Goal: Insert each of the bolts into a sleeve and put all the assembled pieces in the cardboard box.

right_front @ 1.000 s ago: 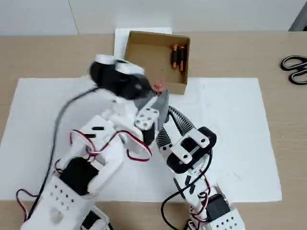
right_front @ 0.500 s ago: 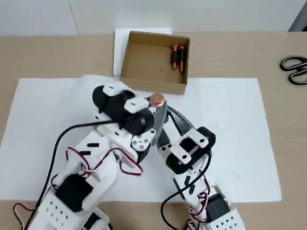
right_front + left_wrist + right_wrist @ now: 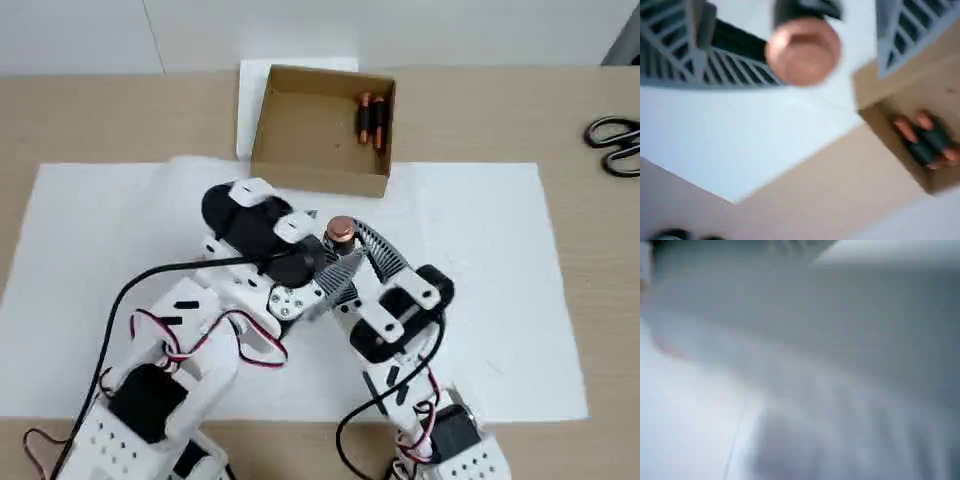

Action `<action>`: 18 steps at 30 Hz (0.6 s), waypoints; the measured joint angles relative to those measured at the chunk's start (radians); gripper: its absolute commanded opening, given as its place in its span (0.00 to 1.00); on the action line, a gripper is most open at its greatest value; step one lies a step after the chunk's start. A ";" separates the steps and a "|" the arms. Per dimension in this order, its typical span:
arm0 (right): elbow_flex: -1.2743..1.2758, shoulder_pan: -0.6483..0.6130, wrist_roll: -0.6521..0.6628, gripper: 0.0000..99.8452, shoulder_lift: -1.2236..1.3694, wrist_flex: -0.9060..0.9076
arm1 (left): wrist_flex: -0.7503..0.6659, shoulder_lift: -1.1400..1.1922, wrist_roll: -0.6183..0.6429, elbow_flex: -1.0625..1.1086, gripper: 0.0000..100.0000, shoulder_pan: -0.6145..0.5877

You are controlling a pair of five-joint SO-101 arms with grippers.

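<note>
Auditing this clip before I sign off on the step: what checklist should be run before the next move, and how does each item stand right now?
1. Bolt seated in a sleeve: cannot tell. Its copper head shows, but the dark part behind it is unclear.
2. Grip on the bolt: cannot tell. Both arms converge on it.
3. Cardboard box open, with room: ok. Two assembled pieces lie along one side wall.
4. Box within a short carry: ok. It sits just beyond the bolt, across the white paper.

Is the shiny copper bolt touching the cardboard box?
Apart. The high view shows a strip of white paper between the bolt and the cardboard box.
</note>
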 measured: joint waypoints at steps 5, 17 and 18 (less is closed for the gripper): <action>0.000 0.060 0.000 0.00 -0.002 0.000 | 0.000 -0.006 -0.026 -0.123 0.12 -0.127; -0.028 0.097 0.000 0.00 0.000 0.324 | -0.264 -0.308 -0.031 0.282 0.01 -0.353; -0.048 0.098 -0.002 0.00 0.000 0.350 | -0.301 -0.334 -0.031 0.354 0.01 -0.365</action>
